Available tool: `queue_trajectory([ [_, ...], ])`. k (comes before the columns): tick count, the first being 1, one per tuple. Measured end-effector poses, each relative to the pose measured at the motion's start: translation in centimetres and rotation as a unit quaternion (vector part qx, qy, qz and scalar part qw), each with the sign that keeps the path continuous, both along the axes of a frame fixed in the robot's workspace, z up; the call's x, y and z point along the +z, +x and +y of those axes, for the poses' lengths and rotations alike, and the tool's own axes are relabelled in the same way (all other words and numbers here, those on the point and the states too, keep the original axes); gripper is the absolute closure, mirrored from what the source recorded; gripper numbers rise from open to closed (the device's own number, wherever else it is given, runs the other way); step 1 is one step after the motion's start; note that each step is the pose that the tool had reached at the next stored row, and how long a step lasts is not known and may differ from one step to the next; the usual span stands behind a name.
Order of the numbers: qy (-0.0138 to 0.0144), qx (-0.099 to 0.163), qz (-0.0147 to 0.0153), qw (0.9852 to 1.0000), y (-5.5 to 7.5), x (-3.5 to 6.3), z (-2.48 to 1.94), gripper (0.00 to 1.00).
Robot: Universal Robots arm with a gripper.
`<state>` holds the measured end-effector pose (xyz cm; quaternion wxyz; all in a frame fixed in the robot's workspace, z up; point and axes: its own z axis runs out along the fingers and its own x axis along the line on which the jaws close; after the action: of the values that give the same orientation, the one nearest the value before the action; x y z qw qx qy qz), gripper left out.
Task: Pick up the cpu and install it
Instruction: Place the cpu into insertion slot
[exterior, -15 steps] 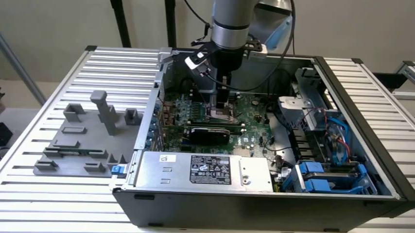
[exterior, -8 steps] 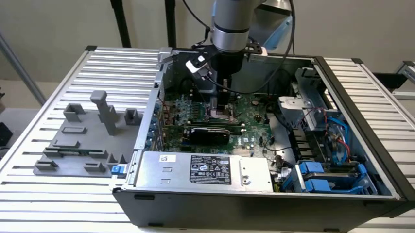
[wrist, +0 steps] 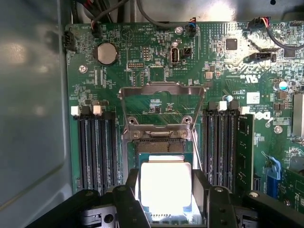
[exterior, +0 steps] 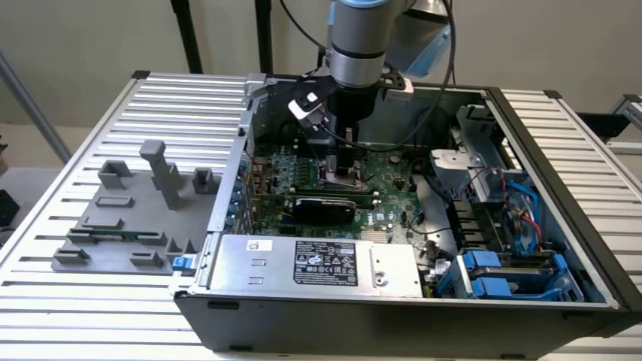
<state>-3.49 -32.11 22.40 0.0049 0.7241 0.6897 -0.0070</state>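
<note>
Wrist view: cpu [wrist: 165, 183], glaring silver top, just above the motherboard socket [wrist: 159, 147]; hinged frame [wrist: 161, 90] raised.
Gripper [wrist: 166, 192]: fingers [wrist: 202, 190] clamp the cpu's two opposite edges.
Writing: power-supply box [exterior: 316, 263] sticker, print illegible.

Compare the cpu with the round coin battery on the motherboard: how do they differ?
The cpu is square; the coin battery is round. The cpu looks much larger in the wrist view than the coin battery. The cpu sits clamped in the gripper, while the coin battery sits seated in its holder on the motherboard. Both have shiny metal faces.
</note>
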Motion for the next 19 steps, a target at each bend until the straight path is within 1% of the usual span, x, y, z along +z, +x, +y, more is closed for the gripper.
queue_trajectory([
  [10, 0.0, 0.003, -0.0007, 1.0, 0.0, -1.1, -0.13, 0.46],
  [16, 0.0, 0.003, -0.0007, 1.0, 0.0, -1.17, -0.13, 0.46],
  [19, 0.0, 0.003, -0.0014, 1.0, 0.1, -1.31, -0.13, 0.46],
])
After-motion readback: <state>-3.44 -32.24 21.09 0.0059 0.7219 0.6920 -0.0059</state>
